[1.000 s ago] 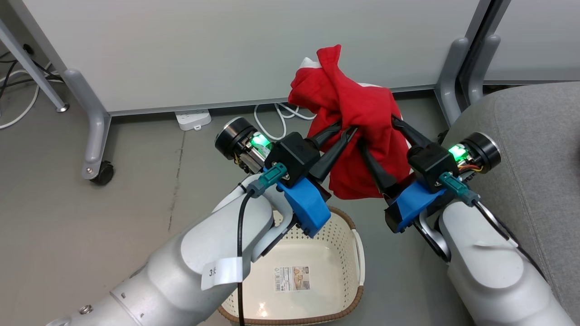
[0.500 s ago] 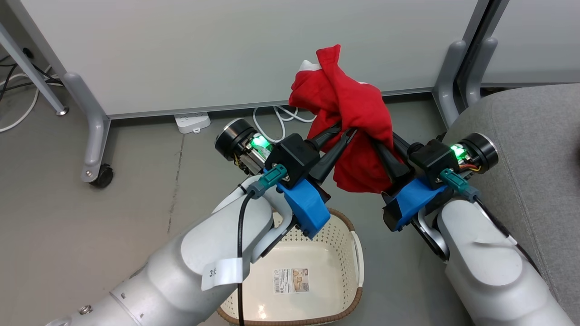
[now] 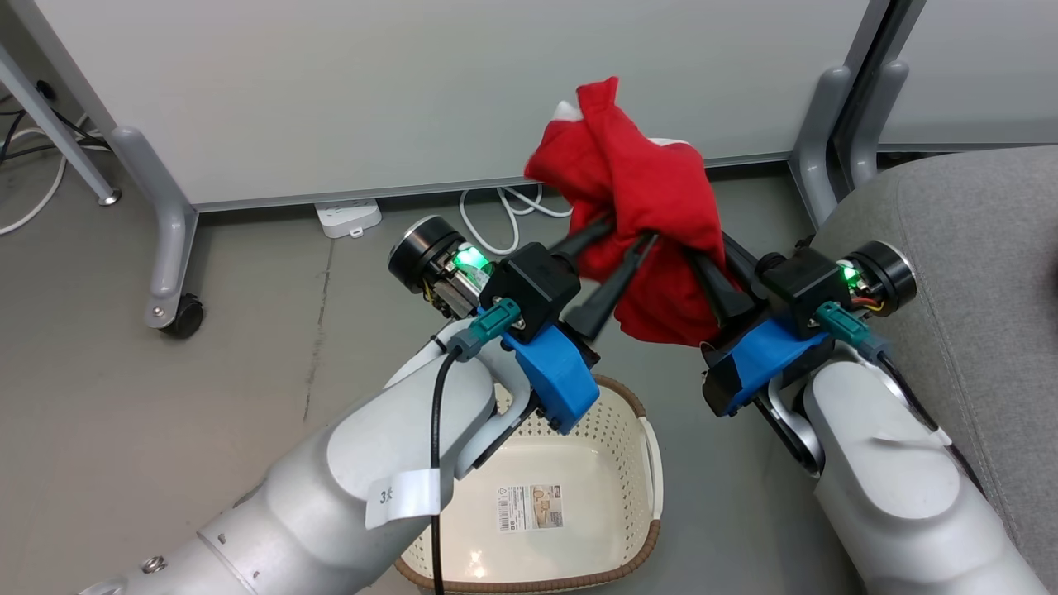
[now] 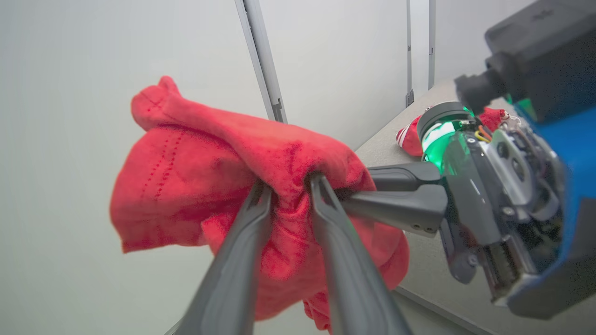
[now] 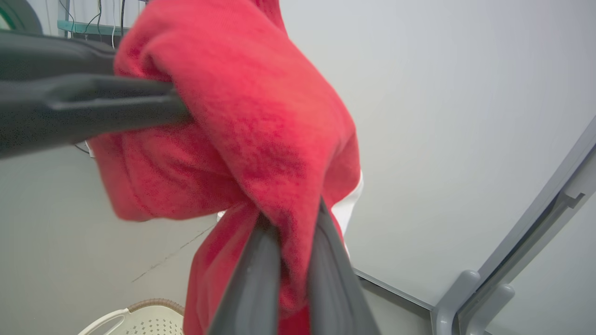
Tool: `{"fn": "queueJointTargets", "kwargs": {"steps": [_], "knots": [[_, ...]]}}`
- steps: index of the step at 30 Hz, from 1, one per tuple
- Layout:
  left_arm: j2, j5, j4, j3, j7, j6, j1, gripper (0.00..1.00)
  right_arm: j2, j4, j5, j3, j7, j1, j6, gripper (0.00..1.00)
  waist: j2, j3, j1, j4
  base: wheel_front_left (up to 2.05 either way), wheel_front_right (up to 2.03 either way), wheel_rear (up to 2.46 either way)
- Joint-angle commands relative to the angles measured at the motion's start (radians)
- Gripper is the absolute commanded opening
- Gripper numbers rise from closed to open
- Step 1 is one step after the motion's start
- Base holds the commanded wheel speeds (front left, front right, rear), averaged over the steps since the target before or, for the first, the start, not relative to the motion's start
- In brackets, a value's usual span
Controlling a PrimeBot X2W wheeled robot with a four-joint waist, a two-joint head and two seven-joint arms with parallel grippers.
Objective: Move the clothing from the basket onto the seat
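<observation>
I have one pincer clamped on the red clothing (image 3: pixel 653 186): my left gripper (image 3: pixel 635 229) is opening to let go of one fold, my right gripper (image 3: pixel 704 245) pinches another. The bundle hangs in the air past the far rim of the basket (image 3: pixel 655 463), just left of the seat (image 3: pixel 975 231) and off its edge.

The grey floor (image 3: pixel 248 347) carries the cream basket (image 3: pixel 630 438), resting below the left fingers (image 3: pixel 613 279) toward the robot, a printed label (image 3: pixel 531 507) on its bottom. Past the fingers lie a white power strip (image 3: pixel 348 217) and looped white cable (image 3: pixel 502 225), and right of the right fingers (image 3: pixel 716 286) stands the grey seat (image 3: pixel 975 223).
</observation>
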Motion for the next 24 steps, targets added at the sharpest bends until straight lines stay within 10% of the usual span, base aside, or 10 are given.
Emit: {"fn": "queueJointTargets", "kwargs": {"steps": [1,24], "knots": [[0.006,-0.004,0.003,0.004,-0.007,0.005,-0.013,1.00,0.003,-0.005,0.007,-0.004,-0.004,0.011,0.000,0.00,-0.0001,0.000,0.0000,0.000,0.00,0.00,0.00],[0.040,0.011,-0.022,-0.014,-0.001,0.019,-0.019,1.00,0.033,-0.120,0.015,-0.239,-0.004,0.083,0.000,0.00,-0.0001,0.095,0.0000,-0.103,0.00,0.00,0.00]]}}
